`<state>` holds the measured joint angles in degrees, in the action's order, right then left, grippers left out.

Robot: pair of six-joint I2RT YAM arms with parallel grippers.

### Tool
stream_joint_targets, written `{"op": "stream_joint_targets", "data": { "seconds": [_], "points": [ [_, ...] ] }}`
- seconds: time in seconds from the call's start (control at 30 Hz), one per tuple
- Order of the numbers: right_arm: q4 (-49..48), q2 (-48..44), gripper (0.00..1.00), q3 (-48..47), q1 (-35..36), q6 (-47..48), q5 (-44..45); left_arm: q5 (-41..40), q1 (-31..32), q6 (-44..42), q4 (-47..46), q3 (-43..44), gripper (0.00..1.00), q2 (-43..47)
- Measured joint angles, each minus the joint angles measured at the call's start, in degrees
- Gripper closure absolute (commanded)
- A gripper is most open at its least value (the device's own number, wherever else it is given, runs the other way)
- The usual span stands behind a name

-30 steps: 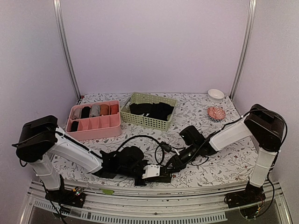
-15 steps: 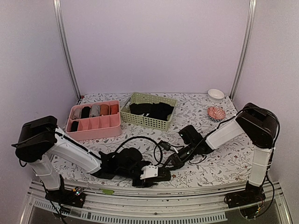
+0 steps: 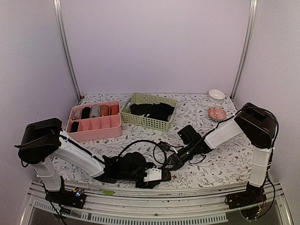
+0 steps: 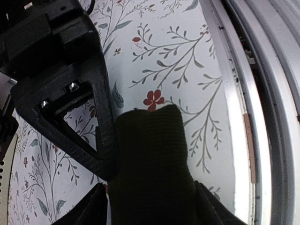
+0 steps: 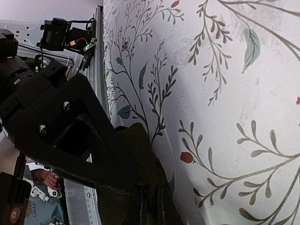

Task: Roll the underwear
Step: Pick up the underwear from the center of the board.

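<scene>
left fingers [image 4: 89, 213]: around the underwear [image 4: 150, 159], dark cloth jutting out ahead of them | right fingers [image 3: 169, 164]: tips at the same cloth, open or closed cannot be told | underwear: lying on the floral table [image 4: 187, 56], between both sets of fingers

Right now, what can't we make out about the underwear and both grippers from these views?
- Full shape and waistband of the underwear: in the left wrist view the bottom edge cuts it off. In the right wrist view it is partly behind a black finger.
- How far it is rolled: in the top view it is too small and dark, crowded by the left gripper and right gripper.
- Jaws open or shut: no view shows either pair whole.
</scene>
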<state>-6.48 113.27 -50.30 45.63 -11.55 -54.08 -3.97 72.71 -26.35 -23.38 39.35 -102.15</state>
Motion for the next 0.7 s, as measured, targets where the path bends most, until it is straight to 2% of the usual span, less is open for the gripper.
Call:
{"op": "stream_joint_targets", "data": {
  "seconds": [0.1, 0.37, 0.57, 0.7],
  "points": [
    [0.1, 0.0, 1.00, 0.0, -0.1, 0.0, 0.1, -1.0, 0.4, 0.0, -0.1, 1.6, 0.45, -1.5],
    [0.5, 0.0, 1.00, 0.0, -0.3, 0.1, 0.5, -2.3, 0.7, -0.1, 1.2, 2.7, 0.75, -2.3],
    [1.4, -1.5, 0.69, 0.1, -0.8, -0.1, 2.4, -1.1, 0.7, 0.9, 3.1, 3.0, 0.94, -1.5],
    [3.1, -5.6, 0.52, 0.9, -3.5, -0.6, 5.5, 0.9, -0.1, 2.4, 5.2, 2.2, 0.99, 0.6]
  ]
}}
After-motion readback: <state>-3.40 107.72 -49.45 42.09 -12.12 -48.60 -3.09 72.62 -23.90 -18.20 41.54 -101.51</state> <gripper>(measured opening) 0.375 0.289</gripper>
